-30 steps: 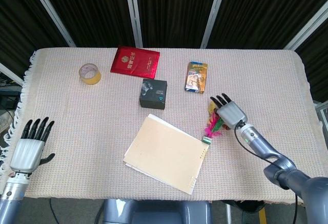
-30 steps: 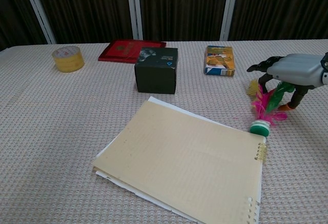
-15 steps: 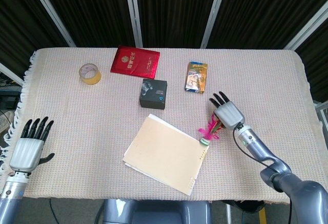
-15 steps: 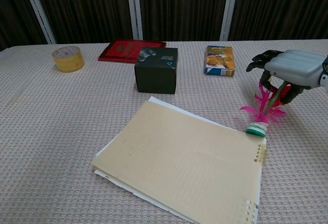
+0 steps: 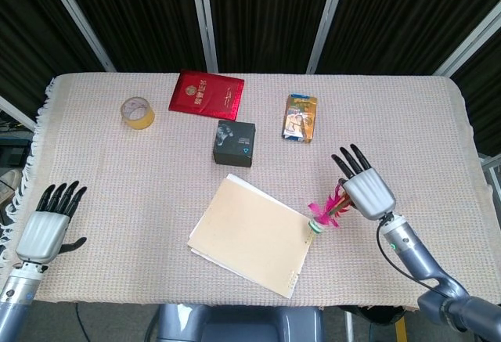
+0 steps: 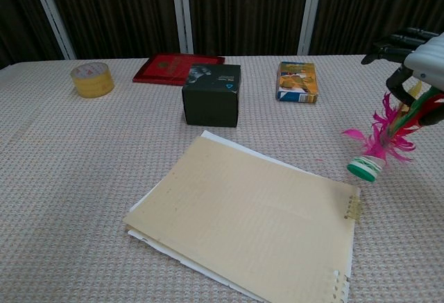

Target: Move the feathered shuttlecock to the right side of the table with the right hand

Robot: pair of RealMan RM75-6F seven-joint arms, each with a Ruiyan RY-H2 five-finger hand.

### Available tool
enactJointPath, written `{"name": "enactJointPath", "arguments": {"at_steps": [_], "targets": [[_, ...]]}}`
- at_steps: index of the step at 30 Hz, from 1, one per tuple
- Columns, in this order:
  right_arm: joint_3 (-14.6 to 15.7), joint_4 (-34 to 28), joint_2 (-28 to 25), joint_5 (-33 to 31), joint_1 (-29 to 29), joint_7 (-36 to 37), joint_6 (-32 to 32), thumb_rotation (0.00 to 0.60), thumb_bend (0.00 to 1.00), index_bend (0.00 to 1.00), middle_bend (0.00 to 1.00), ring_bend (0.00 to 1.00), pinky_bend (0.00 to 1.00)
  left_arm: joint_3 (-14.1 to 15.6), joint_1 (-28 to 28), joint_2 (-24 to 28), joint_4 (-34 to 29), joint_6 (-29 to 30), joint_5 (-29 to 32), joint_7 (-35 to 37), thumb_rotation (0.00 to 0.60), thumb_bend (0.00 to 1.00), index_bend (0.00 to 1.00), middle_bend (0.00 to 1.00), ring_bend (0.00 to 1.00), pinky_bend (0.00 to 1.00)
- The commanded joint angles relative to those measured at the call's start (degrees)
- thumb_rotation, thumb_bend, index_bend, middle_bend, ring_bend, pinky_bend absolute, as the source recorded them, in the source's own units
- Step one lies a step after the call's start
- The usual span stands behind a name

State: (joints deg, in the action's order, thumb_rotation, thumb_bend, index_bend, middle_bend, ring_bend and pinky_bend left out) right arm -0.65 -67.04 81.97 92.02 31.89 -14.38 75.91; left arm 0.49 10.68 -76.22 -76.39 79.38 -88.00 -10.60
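Take the box (image 5: 234, 143) at the middle of the table (image 5: 423, 115) as your landmark. Behind it and a little to its left lies the flat packet (image 5: 207, 94); further left of that sits the tape roll (image 5: 137, 113). To the box's right and slightly behind lies the small carton (image 5: 299, 117). Just in front of the box, the notebook (image 5: 252, 234) lies flat. The shuttlecock (image 5: 326, 212) hangs tilted off the notebook's right corner, base toward it, held in your right hand (image 5: 366, 192), right of and in front of the box. Your left hand (image 5: 46, 229) is far left of the box, at the table's front edge.
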Motion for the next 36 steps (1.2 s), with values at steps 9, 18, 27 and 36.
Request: {"name": "enactJointPath", "arguments": {"at_steps": [9, 18, 27, 36], "targets": [[-3.3, 0.0, -2.6, -1.3, -1.2, -6.2, 1.1, 0.600, 0.30, 0.71, 0.14, 0.00, 0.00, -0.1, 0.0, -0.6, 0.1, -0.3, 0.5, -1.4, 0.566, 0.09, 0.00, 0.00, 0.00, 0.00], [-6.8, 21.8, 7.3, -1.0, 0.8, 1.2, 6.1, 0.600, 0.29, 0.71, 0.13, 0.00, 0.00, -0.6, 0.5, -1.6, 0.9, -1.8, 1.8, -2.4, 0.565, 0.09, 0.00, 0.00, 0.00, 0.00], [-7.9, 43.7, 19.0, -1.8, -0.8, 6.8, 13.9, 0.600, 0.29, 0.69, 0.11, 0.00, 0.00, -0.6, 1.1, -1.9, 1.2, -3.4, 2.4, -2.4, 0.563, 0.09, 0.00, 0.00, 0.00, 0.00], [-5.9, 52.4, 25.4, -1.1, -4.2, 8.9, 18.9, 0.600, 0.28, 0.64, 0.09, 0.00, 0.00, -0.1, 0.8, -1.2, 0.4, -1.8, 1.0, -1.4, 0.561, 0.08, 0.00, 0.00, 0.00, 0.00]]}}
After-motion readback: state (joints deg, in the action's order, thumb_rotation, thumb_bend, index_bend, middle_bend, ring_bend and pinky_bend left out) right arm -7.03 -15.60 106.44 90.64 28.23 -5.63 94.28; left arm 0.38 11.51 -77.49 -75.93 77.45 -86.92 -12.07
